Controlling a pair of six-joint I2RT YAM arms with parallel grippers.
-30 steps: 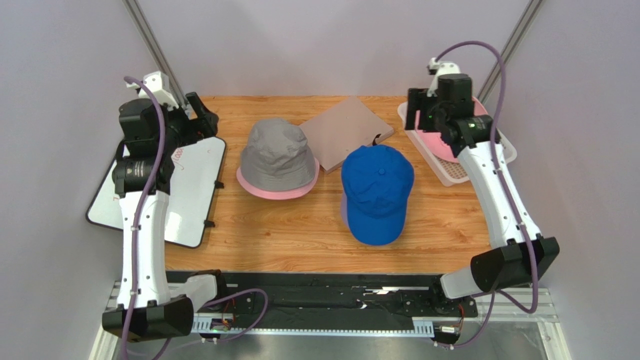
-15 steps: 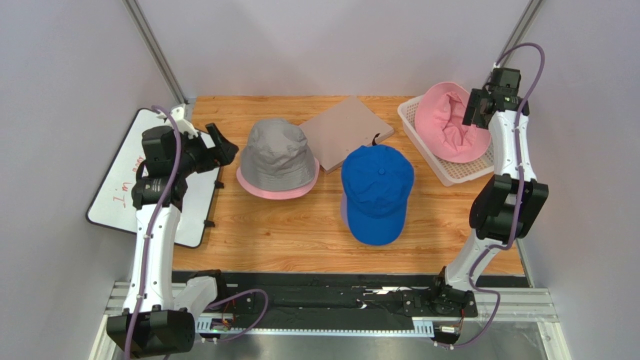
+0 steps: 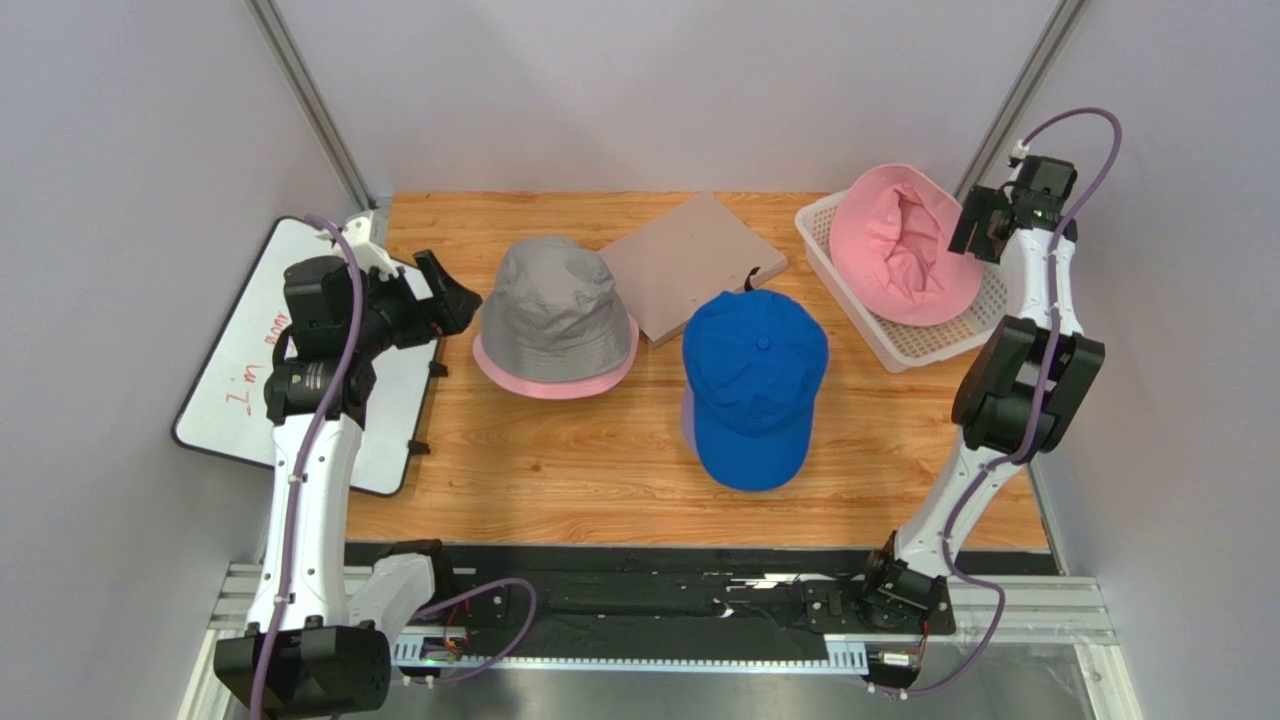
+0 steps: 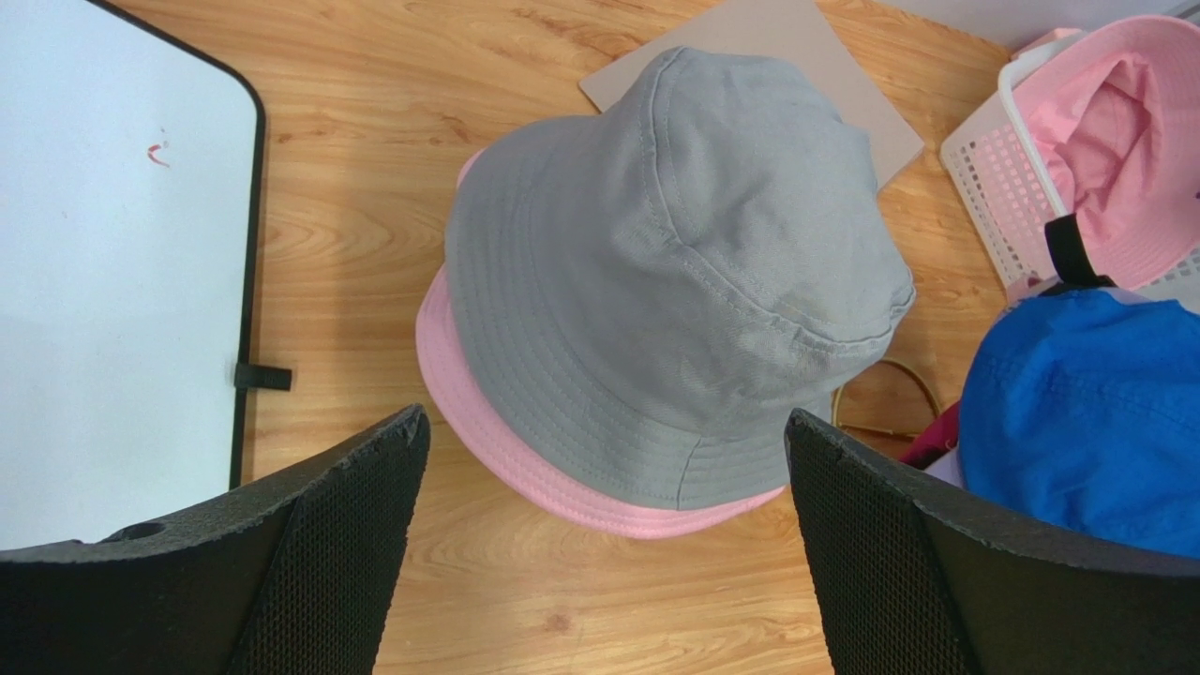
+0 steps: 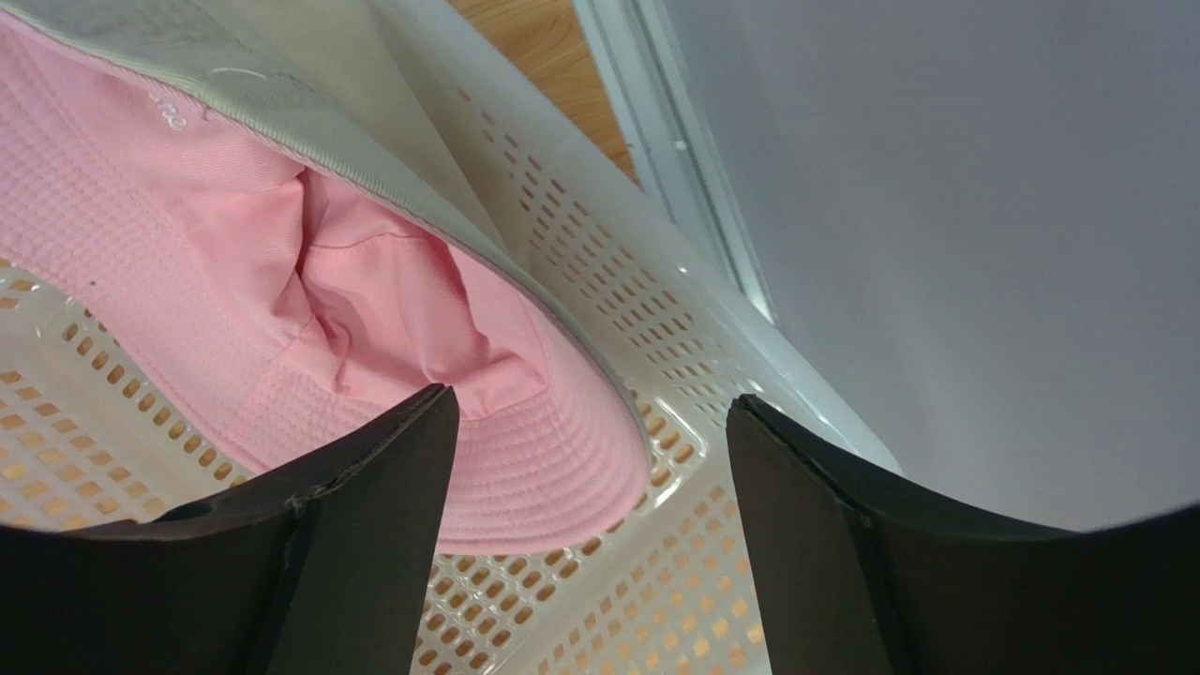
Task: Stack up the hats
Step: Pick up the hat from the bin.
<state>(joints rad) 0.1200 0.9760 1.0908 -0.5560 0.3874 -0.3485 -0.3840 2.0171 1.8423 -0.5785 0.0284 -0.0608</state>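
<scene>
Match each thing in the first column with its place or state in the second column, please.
Column 1:
1. grey bucket hat
2. blue cap
3. pink bucket hat
4. whiteboard

Column 2:
A. upside down in the white basket
B. at the left edge of the table
C. a pink brim shows beneath it
D. between the other two hats, left to right

Pairs: 1-C, 2-D, 3-A, 4-B

Matt woven cloth on the grey bucket hat (image 4: pixel 676 281) and blue cap (image 3: pixel 754 383); smooth grained wood counter (image 3: pixel 601 465); perforated glossy white plastic basket (image 5: pixel 606 281).
</scene>
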